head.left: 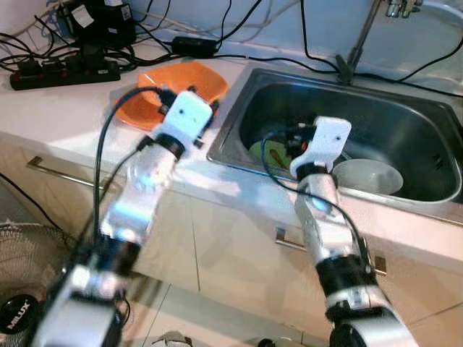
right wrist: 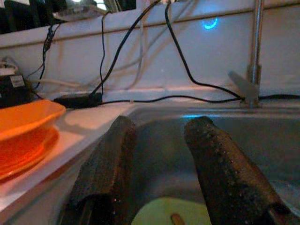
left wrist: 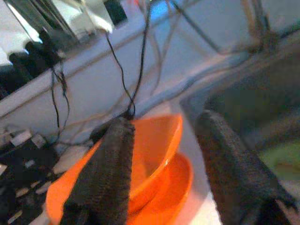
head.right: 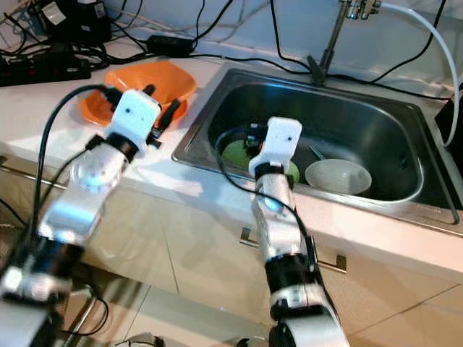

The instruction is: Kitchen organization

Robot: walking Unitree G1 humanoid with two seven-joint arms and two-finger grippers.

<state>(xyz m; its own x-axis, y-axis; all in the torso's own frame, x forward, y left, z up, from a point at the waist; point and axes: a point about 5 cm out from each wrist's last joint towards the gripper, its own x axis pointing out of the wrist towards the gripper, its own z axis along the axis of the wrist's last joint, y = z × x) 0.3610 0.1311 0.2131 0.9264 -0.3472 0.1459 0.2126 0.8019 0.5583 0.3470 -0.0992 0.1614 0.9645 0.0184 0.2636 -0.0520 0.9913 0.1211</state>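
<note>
Two grippers are working over the counter, and you are holding nothing in either. Your left gripper (left wrist: 161, 164) is hovering with its fingers spread wide above the orange bowl (head.left: 189, 81), which is sitting on an orange plate (head.left: 134, 112) on the white counter (head.left: 58, 119), just left of the sink (head.left: 427, 195). Your right gripper (right wrist: 159, 173) is reaching over the near rim of the sink, fingers also parted wide, above a green plate (head.right: 235, 153) that is lying on the sink floor with what looks like a utensil on it — too small to identify.

Progress, as I am judging it: the organizing is looking early. Nothing is gripped, the orange pair is still stacked on the counter, and the sink is still holding dishes. What is left appears to be most of the job — collecting the sink items and grouping them with the counter ware, though the task line is not saying where they belong.

Count of items:
- Orange dishes on the counter: two, one bowl nested on one plate.
- Dishes in the sink: two, one green plate and one white bowl (head.left: 367, 176) to its right, the two near each other.
- Faucet (head.left: 362, 36): one, at the far edge.
- Power strip (head.left: 61, 72): one, far left, among several black cables I am not able to count reliably.
</note>
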